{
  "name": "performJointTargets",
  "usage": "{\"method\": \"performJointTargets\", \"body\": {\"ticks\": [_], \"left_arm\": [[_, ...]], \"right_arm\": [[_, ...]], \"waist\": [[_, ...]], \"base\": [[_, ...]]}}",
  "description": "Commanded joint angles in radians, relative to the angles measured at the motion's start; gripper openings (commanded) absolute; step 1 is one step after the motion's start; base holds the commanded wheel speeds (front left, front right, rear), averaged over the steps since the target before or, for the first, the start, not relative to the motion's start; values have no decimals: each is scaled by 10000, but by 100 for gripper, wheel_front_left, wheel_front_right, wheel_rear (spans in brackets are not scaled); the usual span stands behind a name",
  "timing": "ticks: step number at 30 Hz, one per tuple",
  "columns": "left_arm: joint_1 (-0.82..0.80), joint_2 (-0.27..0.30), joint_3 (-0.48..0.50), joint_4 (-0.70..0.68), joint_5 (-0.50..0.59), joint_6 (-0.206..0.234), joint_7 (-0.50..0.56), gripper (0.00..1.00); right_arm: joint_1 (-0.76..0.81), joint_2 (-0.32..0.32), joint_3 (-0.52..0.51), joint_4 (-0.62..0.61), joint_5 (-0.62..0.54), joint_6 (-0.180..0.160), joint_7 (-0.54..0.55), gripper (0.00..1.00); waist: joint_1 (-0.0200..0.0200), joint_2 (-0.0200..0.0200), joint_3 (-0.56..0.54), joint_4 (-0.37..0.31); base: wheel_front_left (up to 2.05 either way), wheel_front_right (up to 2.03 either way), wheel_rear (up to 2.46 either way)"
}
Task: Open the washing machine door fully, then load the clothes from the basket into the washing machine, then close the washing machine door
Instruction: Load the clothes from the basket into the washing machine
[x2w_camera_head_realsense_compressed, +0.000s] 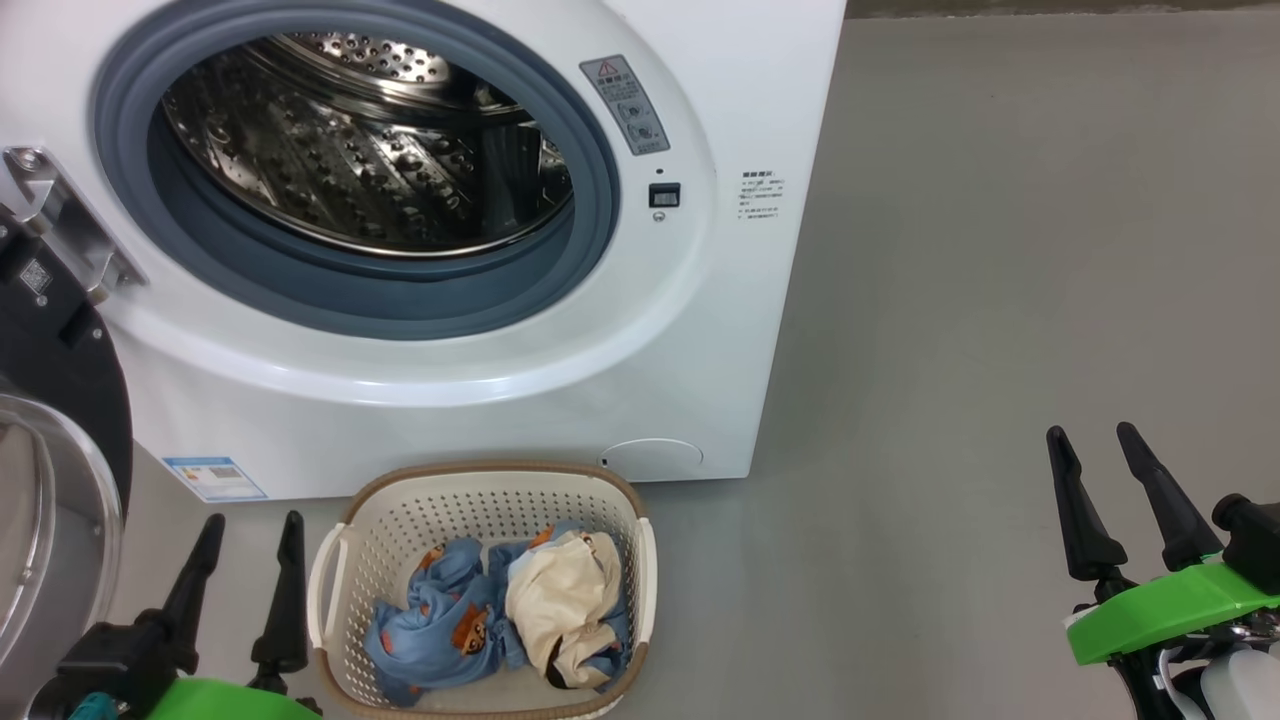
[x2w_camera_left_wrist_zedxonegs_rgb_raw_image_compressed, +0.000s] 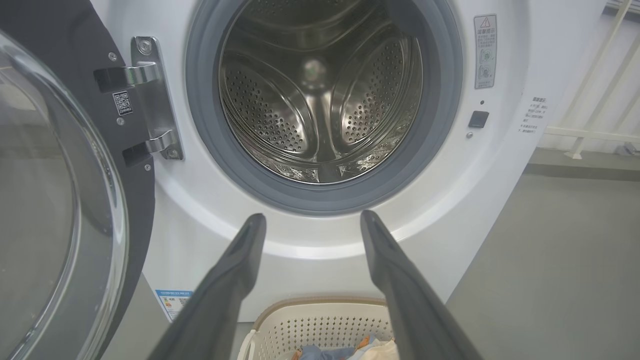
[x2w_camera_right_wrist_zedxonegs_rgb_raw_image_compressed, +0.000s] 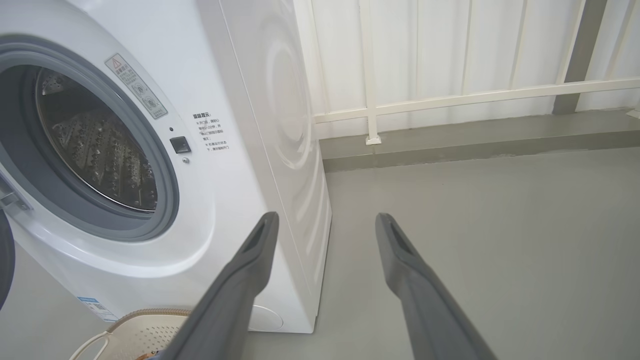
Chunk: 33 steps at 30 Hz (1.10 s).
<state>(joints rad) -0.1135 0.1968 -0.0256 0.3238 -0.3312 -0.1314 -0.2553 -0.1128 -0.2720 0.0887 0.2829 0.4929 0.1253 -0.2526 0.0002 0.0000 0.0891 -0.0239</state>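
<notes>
Both grippers are seen parted and empty. The left gripper (x2w_camera_head_realsense_compressed: 253, 522) is held well above the basket (x2w_camera_head_realsense_compressed: 480, 468), pointed level at the machine front, w/ the washing machine door (x2w_camera_head_realsense_compressed: 70, 380) close on its left. The right gripper (x2w_camera_head_realsense_compressed: 1090, 432) is held well apart, over bare floor (x2w_camera_head_realsense_compressed: 950, 300).

The basket is set on the floor right in front of the washing machine (x2w_camera_head_realsense_compressed: 450, 420), below the drum (x2w_camera_head_realsense_compressed: 370, 170) opening. The clothes (x2w_camera_head_realsense_compressed: 500, 610) are bunched in its near half, blue piece to the left, cream piece to the right, overlapping.

Risks, as judged:
- The garments are tangled, so both may be brought up by one pinch, or only a trailing corner.
- A piece may be dropped on the floor, or left draped over the gasket (x2w_camera_head_realsense_compressed: 400, 300) and trapped when the door is shut.
- The basket looks light, so it may be dragged or tipped if fabric catches in it.
- The door may be knocked by the left arm, given how near it hangs.
- Whether the door is swung to its full limit cannot be told.

Orientation: the basket's mouth is turned up. Its long axis appears to be laid left-right, approx. parallel to the machine front, handles at the ends. The drum mouth is pointed toward the robot, axis front to back. No clear long axis is shown by the heap.
</notes>
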Motion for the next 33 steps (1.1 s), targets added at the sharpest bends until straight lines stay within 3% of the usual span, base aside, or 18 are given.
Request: {"method": "performJointTargets", "body": {"ticks": [1, 17, 33], "left_arm": [[-251, 129, 280, -249, 96, 8, -65, 100], [-538, -189, 78, 1016, 3, 8, -65, 100], [-3223, 199, -1403, 5190, 443, 8, -65, 100]], "right_arm": [[-173, -189, 131, -236, 3, 54, -92, 100], [-444, -1, 275, -335, -25, 54, -92, 100], [-1495, 228, 540, -472, -11, 54, -92, 100]], "waist": [[-2, 0, 15, 8], [-2, 0, 718, -36], [-2, 0, 2828, -292]], "base": [[22, -22, 0], [1, -1, 0], [0, 0, 0]]}}
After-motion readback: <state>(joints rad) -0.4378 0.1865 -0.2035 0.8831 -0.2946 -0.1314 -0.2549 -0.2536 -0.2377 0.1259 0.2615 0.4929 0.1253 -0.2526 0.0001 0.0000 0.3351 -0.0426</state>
